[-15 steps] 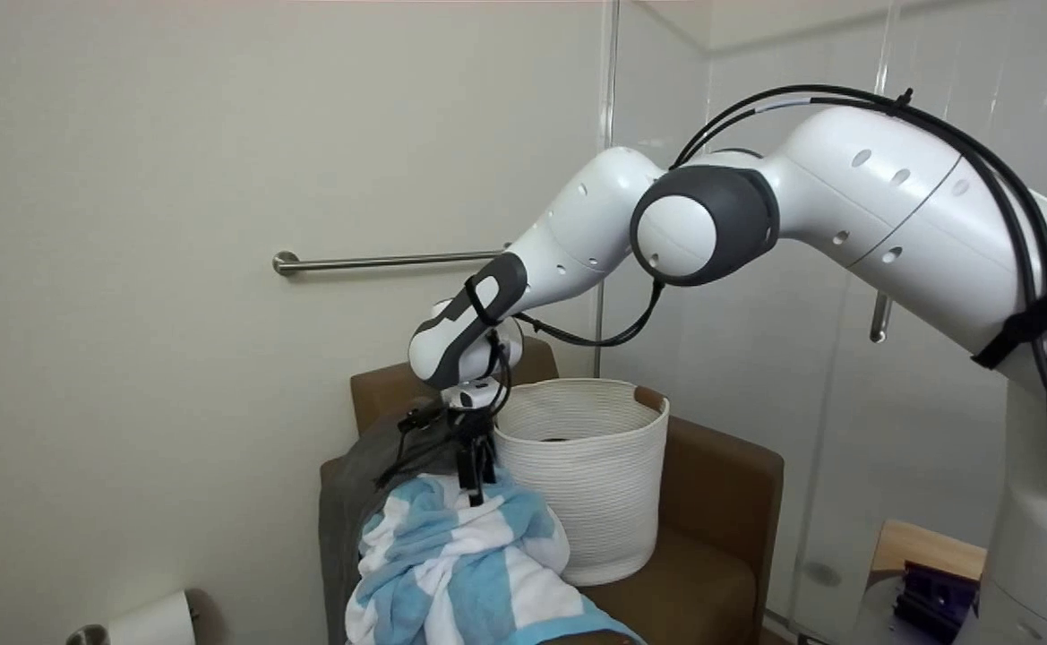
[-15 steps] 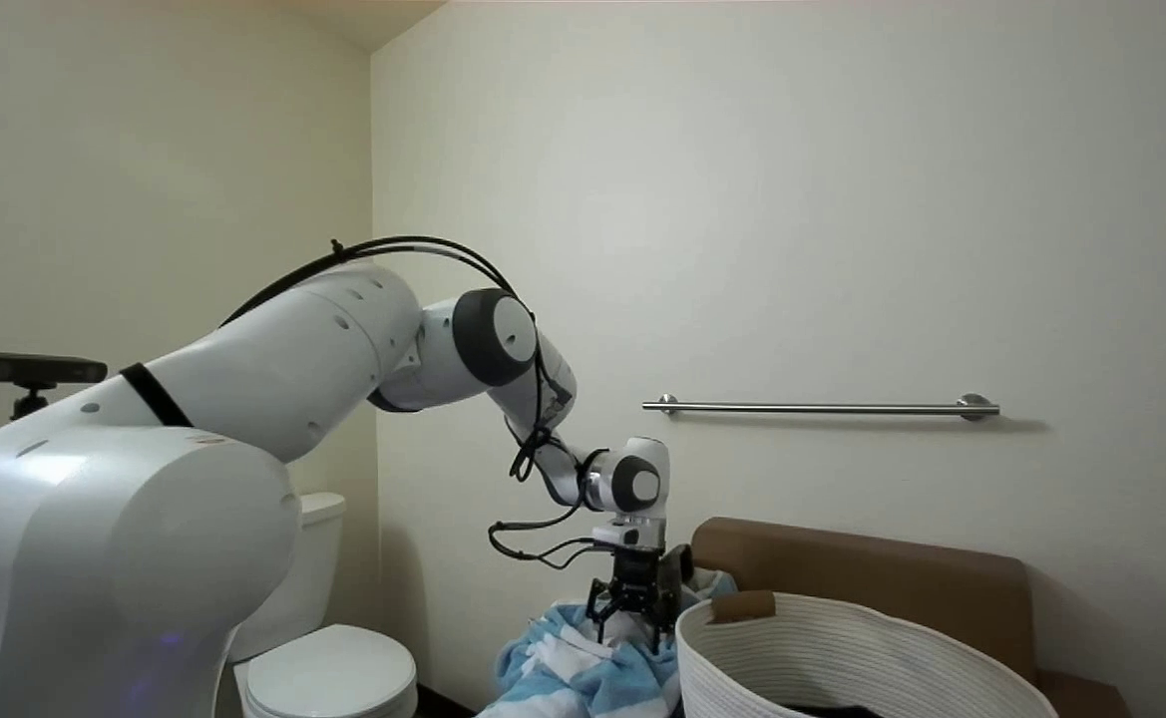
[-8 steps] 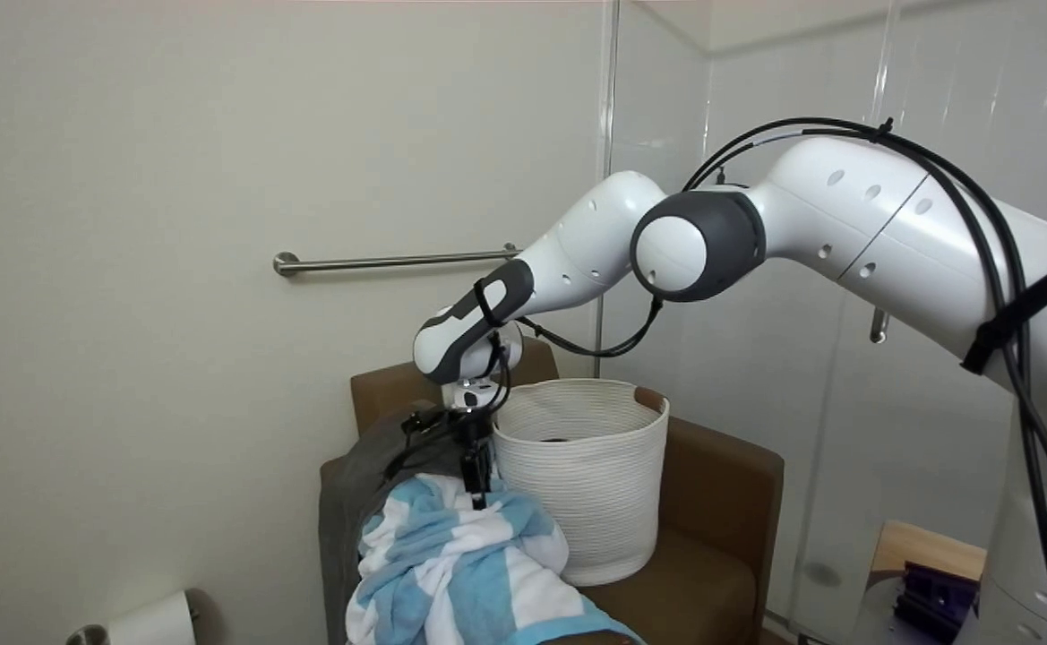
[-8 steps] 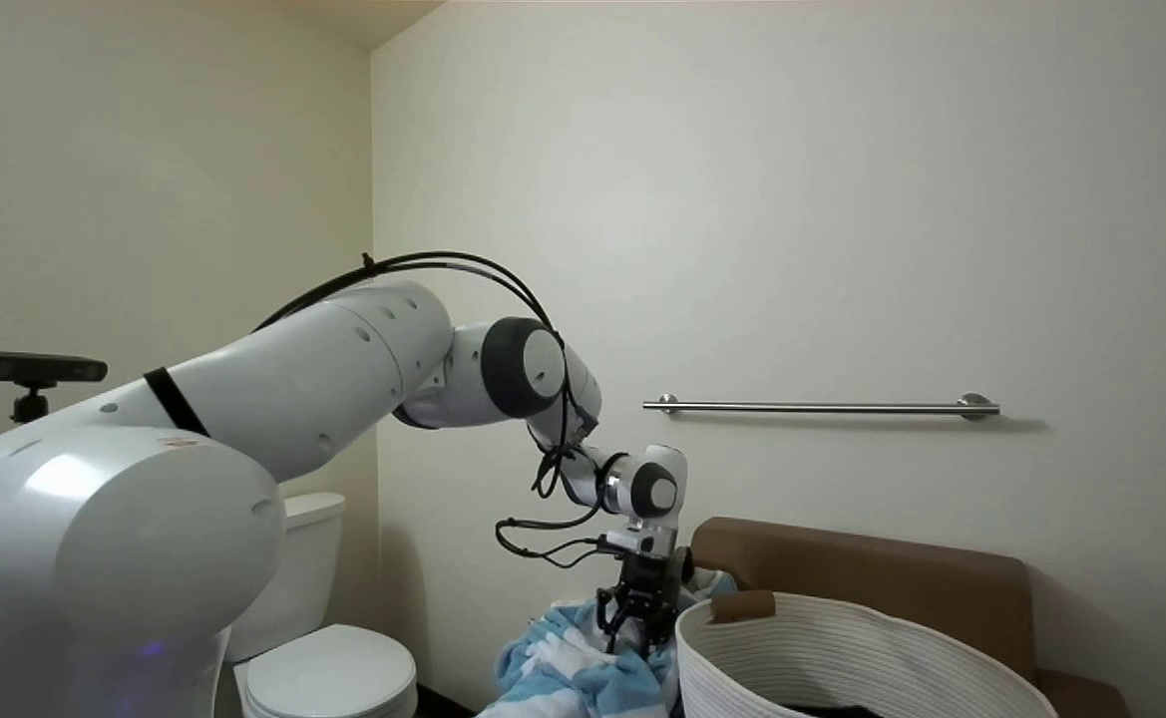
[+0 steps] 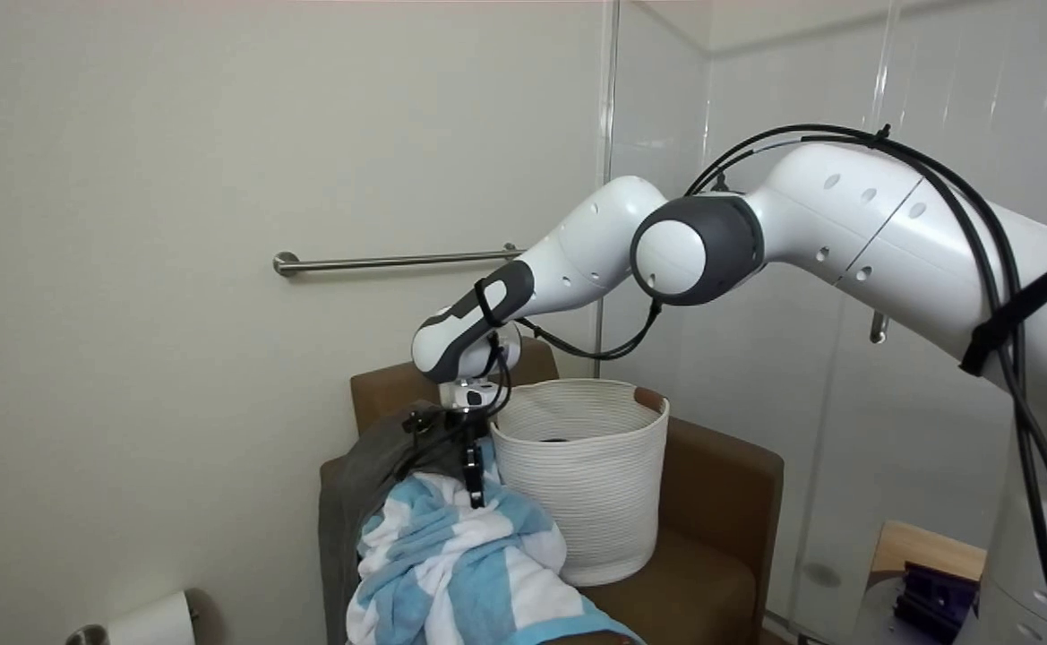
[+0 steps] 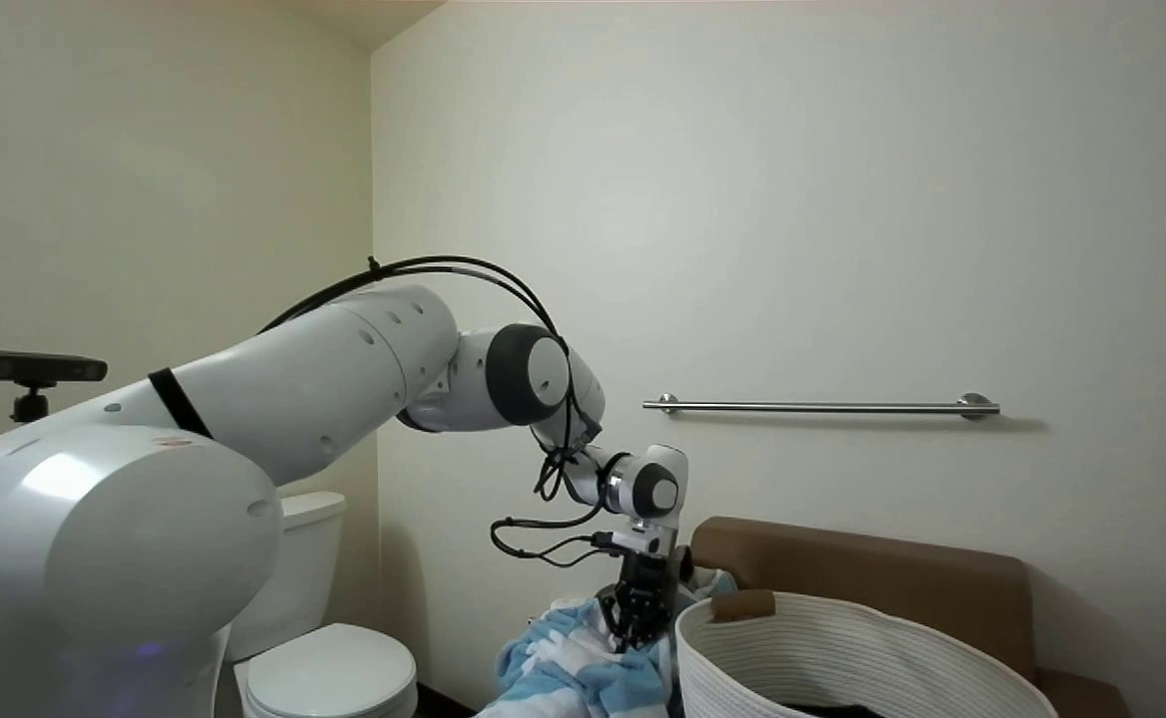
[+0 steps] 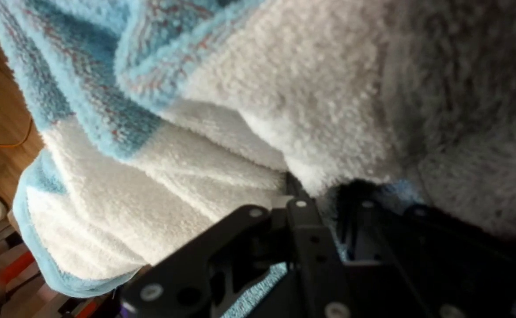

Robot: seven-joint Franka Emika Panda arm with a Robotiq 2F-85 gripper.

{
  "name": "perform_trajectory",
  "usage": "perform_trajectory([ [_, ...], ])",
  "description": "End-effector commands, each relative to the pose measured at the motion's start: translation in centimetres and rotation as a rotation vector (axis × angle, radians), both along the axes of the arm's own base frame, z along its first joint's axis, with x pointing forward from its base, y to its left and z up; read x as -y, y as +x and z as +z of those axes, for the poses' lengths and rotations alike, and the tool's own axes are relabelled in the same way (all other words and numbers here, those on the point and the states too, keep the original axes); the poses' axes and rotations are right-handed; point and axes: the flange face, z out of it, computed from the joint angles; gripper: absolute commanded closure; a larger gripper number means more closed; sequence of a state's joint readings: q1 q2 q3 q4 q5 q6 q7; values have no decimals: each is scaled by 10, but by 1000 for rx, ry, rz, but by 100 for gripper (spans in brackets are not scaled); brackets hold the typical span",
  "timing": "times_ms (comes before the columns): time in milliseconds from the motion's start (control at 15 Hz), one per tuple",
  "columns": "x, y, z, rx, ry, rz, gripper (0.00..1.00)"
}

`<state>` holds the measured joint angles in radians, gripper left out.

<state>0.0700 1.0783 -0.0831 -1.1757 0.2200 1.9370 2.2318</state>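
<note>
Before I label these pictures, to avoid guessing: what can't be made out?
Whether the gripper pinches the towel: wrist view, folds and shadow hide its tips.
Dark thing in the basket: in an exterior view, bottom edge cuts it off.
Red thing: wrist view, blurred.

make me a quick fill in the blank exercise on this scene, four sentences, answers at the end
The towel has stripes of white and ____.
From above, the fingers reach ____ to the towel.
The white basket has a handle coloured ____.
The metal bar is fixed to the ____.

Missing words: blue; down; brown; wall.
</note>
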Motion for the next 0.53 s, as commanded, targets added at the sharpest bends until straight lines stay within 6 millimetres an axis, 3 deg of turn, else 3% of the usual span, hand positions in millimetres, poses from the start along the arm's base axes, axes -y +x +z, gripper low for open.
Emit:
perform_trajectory([
  [0, -22, -3, 18, 12, 9, 105, 91],
  [467, -70, -17, 102, 276, -29, 74, 92],
])
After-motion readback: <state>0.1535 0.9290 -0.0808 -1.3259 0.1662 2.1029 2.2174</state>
